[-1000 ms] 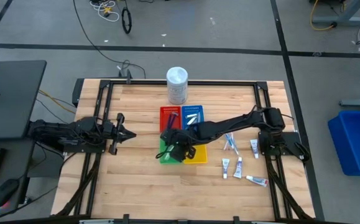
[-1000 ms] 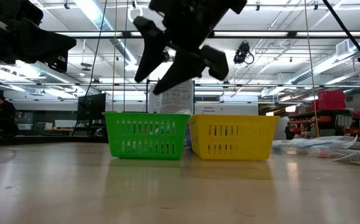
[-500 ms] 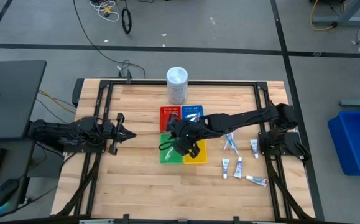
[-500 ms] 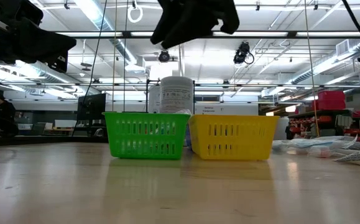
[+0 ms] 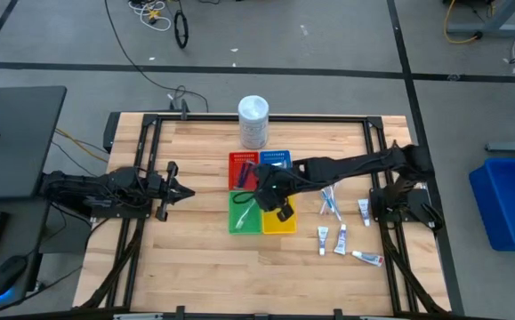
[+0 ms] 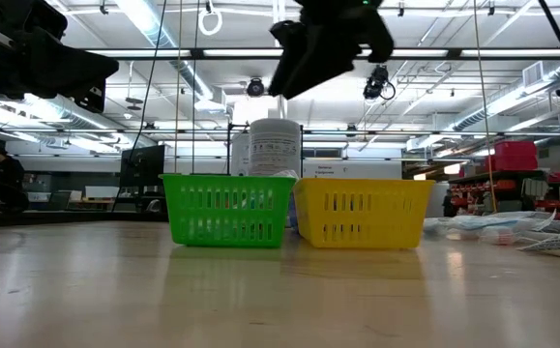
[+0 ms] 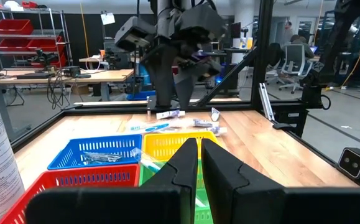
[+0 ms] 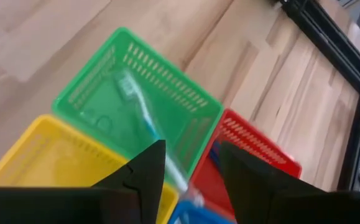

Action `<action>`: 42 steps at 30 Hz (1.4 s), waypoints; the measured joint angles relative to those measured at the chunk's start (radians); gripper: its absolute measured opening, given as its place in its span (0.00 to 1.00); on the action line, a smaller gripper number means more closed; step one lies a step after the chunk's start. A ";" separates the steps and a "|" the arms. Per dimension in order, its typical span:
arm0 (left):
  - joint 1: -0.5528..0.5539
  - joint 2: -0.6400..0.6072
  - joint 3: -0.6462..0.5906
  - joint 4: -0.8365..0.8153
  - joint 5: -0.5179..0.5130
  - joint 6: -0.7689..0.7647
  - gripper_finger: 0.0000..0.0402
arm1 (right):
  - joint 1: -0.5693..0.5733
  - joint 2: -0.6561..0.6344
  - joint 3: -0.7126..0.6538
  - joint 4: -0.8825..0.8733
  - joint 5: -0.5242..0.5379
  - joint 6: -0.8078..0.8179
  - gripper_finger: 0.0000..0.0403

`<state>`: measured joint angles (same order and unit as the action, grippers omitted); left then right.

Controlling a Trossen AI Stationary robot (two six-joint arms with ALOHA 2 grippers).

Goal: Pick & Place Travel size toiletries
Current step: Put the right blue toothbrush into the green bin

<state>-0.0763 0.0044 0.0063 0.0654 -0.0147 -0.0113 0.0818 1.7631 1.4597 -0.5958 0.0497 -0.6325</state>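
From above, the right hand (image 5: 270, 191) hangs over the four trays; a toothbrush (image 5: 244, 203) lies in the green tray (image 5: 236, 222). The left hand (image 5: 179, 191) waits well apart.

Its wrist view shows the left fingers (image 7: 186, 163) pressed together.

The right wrist view shows the right fingers (image 8: 143, 169) spread, holding nothing, above the toothbrush (image 8: 143, 121).

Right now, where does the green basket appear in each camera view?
High view: green basket at table centre.
Low view: left of middle.
Left wrist view: only a green strip beside the dark fingers.
Right wrist view: centre, toothbrush inside.
Shared landmark: yellow basket right beside it.
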 joint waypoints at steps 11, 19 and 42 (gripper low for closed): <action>0.000 0.000 0.000 0.001 0.000 0.000 0.07 | -0.060 -0.192 -0.224 0.023 0.001 0.056 0.45; 0.000 0.000 0.000 0.001 0.000 0.000 0.07 | -0.128 -0.336 -0.388 0.018 0.002 0.247 0.50; 0.000 0.000 0.000 0.000 0.000 0.000 0.07 | -0.346 -0.506 -0.569 -0.147 0.002 0.641 0.62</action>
<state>-0.0764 0.0044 0.0063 0.0658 -0.0147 -0.0113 -0.2641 1.2568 0.8906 -0.7430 0.0515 0.0087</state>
